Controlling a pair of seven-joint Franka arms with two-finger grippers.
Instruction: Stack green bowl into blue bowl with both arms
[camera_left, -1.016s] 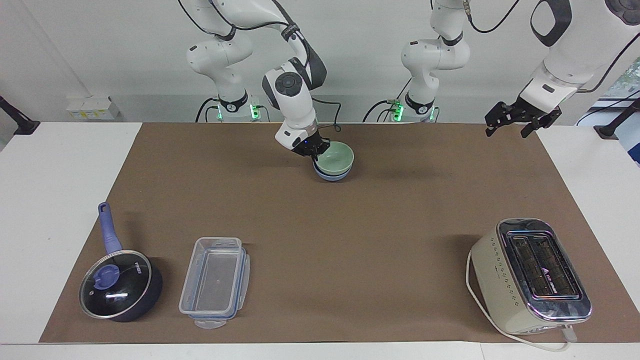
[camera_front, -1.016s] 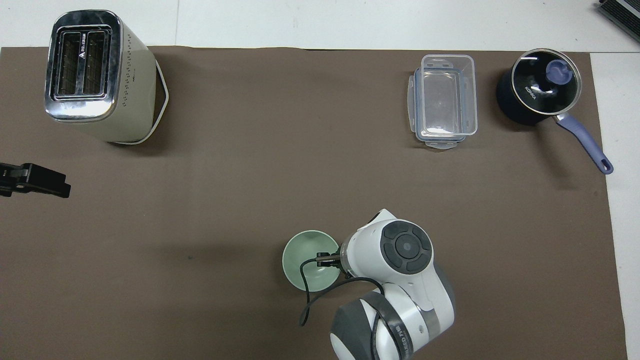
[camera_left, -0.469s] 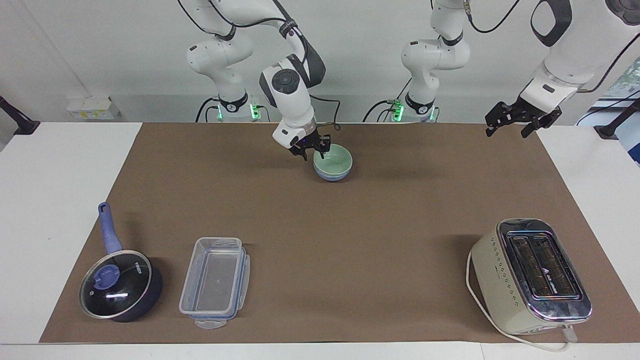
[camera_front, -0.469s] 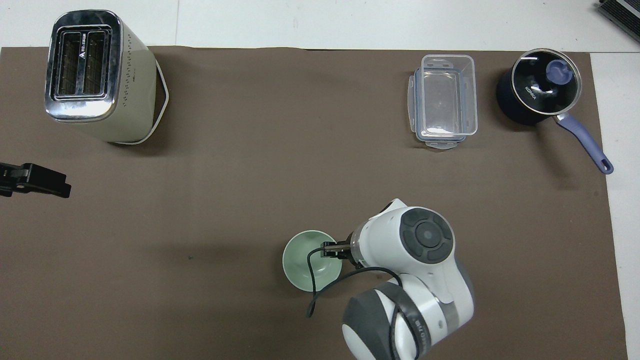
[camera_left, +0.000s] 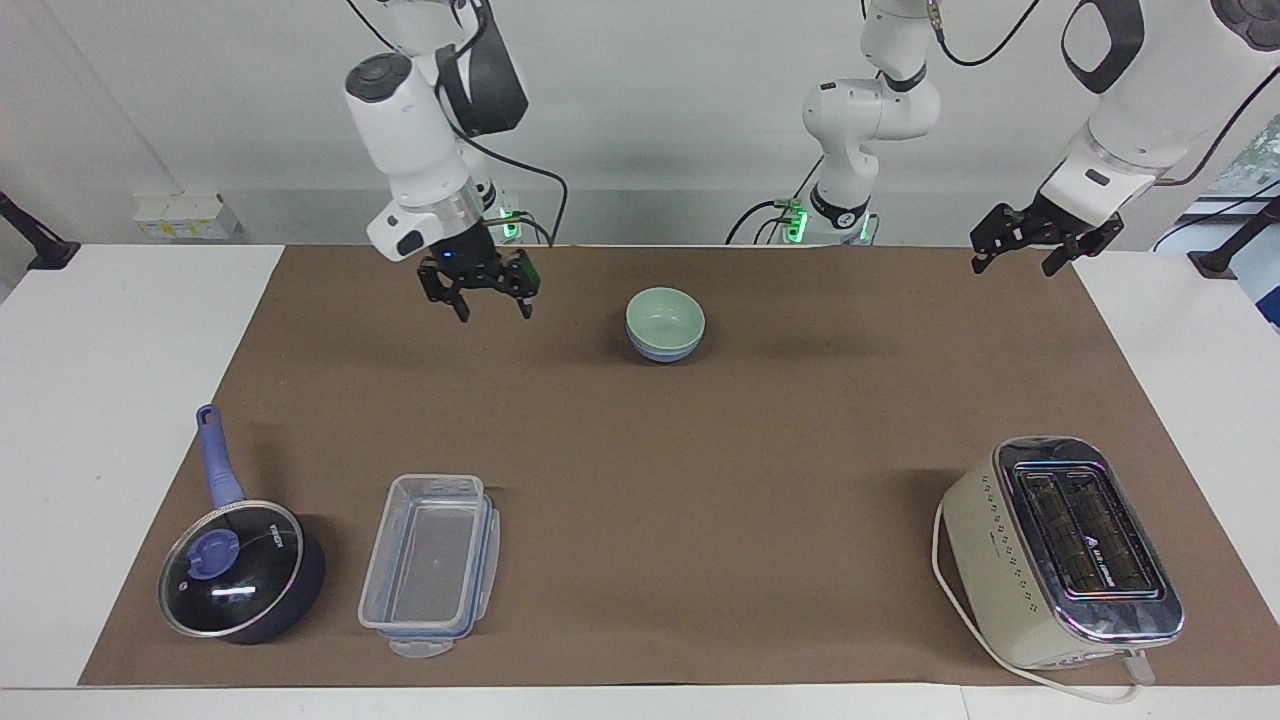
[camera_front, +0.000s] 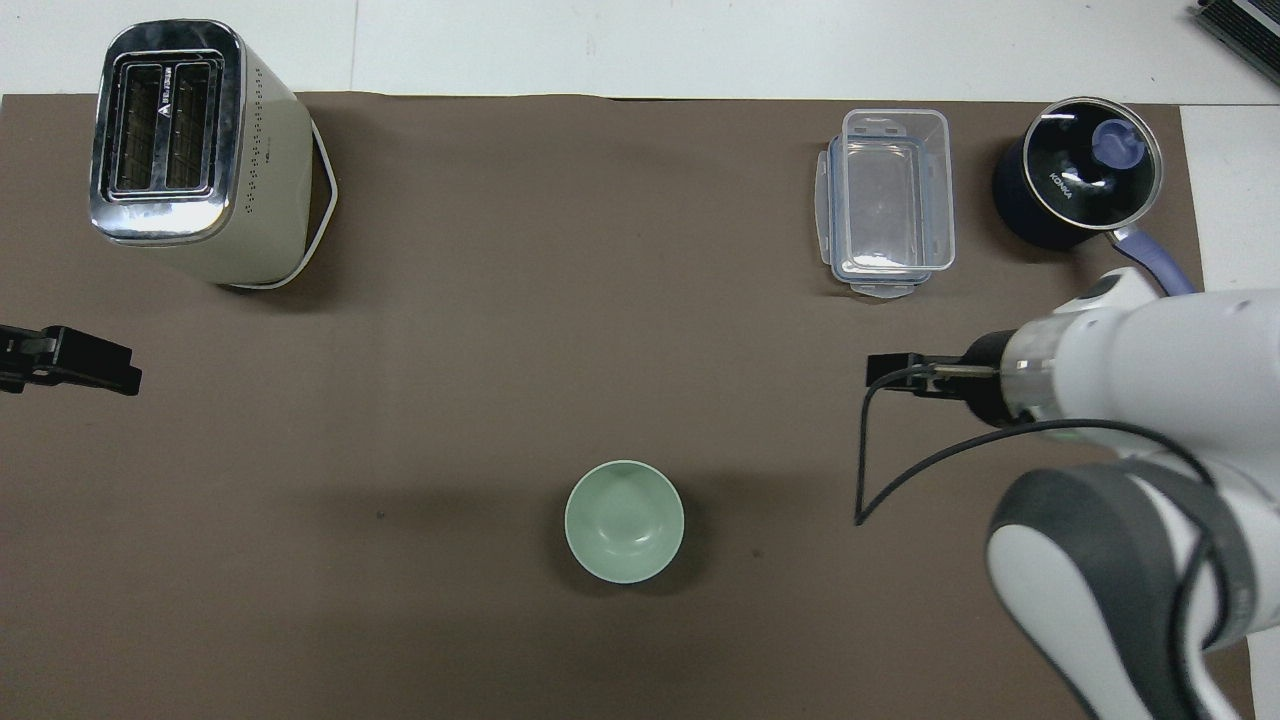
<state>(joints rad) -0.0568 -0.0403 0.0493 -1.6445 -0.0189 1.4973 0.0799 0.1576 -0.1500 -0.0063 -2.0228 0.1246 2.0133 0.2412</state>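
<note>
The pale green bowl (camera_left: 665, 310) sits nested upright in the periwinkle-blue bowl (camera_left: 663, 350), on the brown mat at the robots' end of the table. In the overhead view the green bowl (camera_front: 624, 520) hides the blue one. My right gripper (camera_left: 493, 308) is open and empty, raised over the mat beside the bowls, toward the right arm's end; it also shows in the overhead view (camera_front: 875, 373). My left gripper (camera_left: 1015, 262) is open and empty and waits raised over the mat's edge at the left arm's end, and it shows in the overhead view (camera_front: 125, 375).
A cream toaster (camera_left: 1060, 550) with a white cord stands far from the robots at the left arm's end. A clear plastic container (camera_left: 430, 565) and a dark blue lidded saucepan (camera_left: 240, 570) stand far from the robots at the right arm's end.
My right gripper let go of the green bowl's rim, rose and swung away toward the right arm's end. The green bowl stays nested in the blue bowl. The left arm has not moved.
</note>
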